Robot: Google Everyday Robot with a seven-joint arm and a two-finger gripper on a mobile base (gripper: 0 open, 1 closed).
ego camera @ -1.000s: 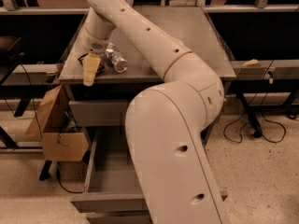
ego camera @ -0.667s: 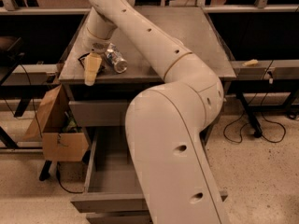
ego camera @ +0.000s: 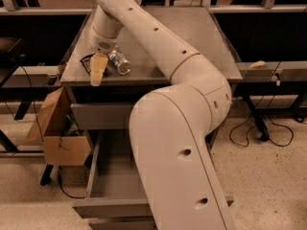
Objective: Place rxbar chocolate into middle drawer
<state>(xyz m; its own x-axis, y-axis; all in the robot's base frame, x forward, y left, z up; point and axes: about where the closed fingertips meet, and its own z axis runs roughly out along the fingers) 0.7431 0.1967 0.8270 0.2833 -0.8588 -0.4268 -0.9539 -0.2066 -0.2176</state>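
Down at the table's (ego camera: 192, 32) front left corner, the gripper (ego camera: 97, 75) hangs by the black snack bar (ego camera: 87, 61), which lies beside a bottle (ego camera: 120, 63). How wide the claw stands cannot be told. Below the table, the middle drawer (ego camera: 110, 207) is pulled out.

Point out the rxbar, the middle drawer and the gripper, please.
rxbar (ego camera: 87, 63), camera view, exposed dark wrapper.
middle drawer (ego camera: 108, 208), camera view, its front wall.
gripper (ego camera: 97, 76), camera view, its pale lower end, just right of the rxbar.
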